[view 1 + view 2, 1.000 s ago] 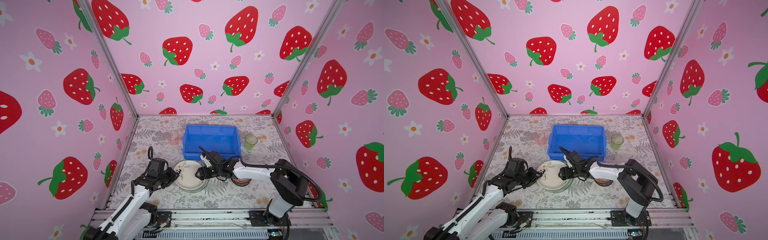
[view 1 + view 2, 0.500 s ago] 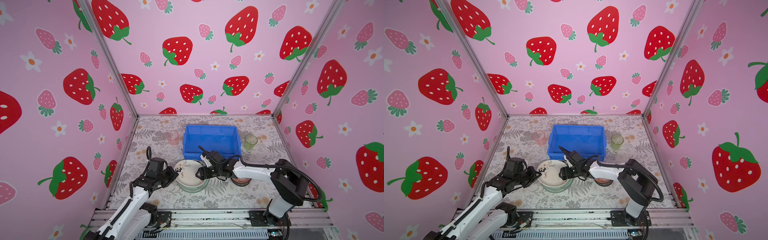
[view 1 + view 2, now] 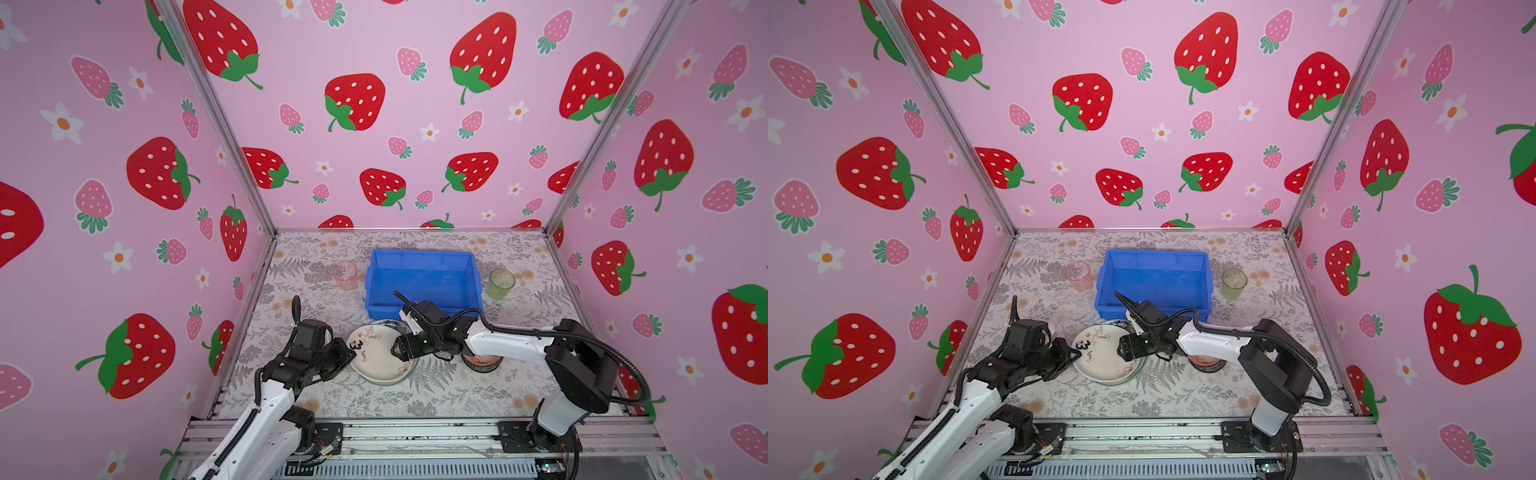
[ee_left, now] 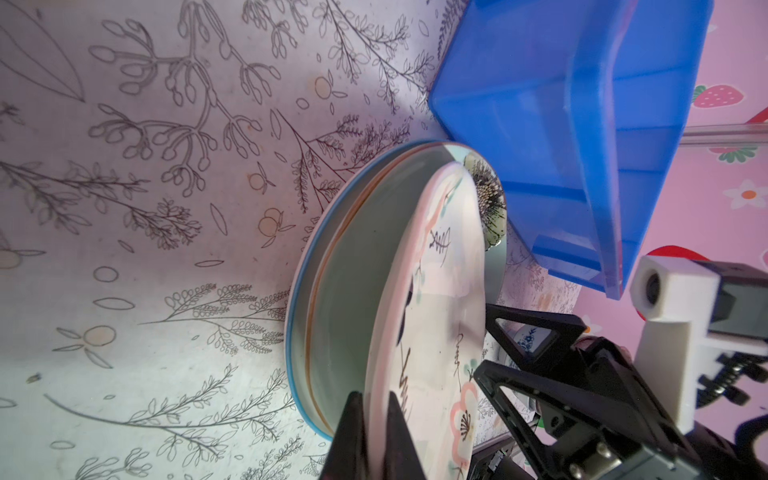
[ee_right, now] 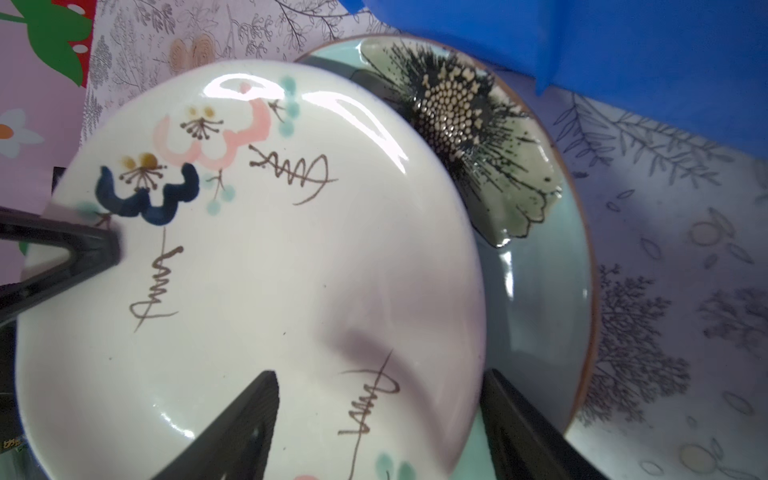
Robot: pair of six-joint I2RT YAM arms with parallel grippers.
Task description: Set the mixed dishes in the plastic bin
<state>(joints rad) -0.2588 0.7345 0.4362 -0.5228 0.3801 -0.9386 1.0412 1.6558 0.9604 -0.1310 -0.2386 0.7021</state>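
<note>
A white plate [image 3: 376,353] [image 3: 1100,359] with pink and dark blue flowers and black marks lies tilted on a mint-green flower plate [image 5: 536,291] [image 4: 349,299]. My left gripper [image 3: 351,355] [image 3: 1077,353] [image 4: 374,399] is shut on the white plate's left rim. My right gripper [image 3: 395,353] [image 3: 1121,351] [image 5: 379,374] is open at the opposite rim, with one finger over the plate's face and one outside its edge. The blue plastic bin [image 3: 424,255] [image 3: 1156,253] [image 4: 582,83] stands just behind the plates, with nothing visible inside.
A pink tumbler [image 3: 345,276] stands left of the bin and a green tumbler [image 3: 501,283] right of it. An orange-red bowl [image 3: 482,363] sits under my right forearm. A blue-rimmed plate edge [image 4: 293,332] shows beneath the mint plate. Pink walls enclose the table.
My left gripper has closed on the white plate's rim, and that side of the plate has tilted up off the mint-green plate. The right gripper has barely moved.
</note>
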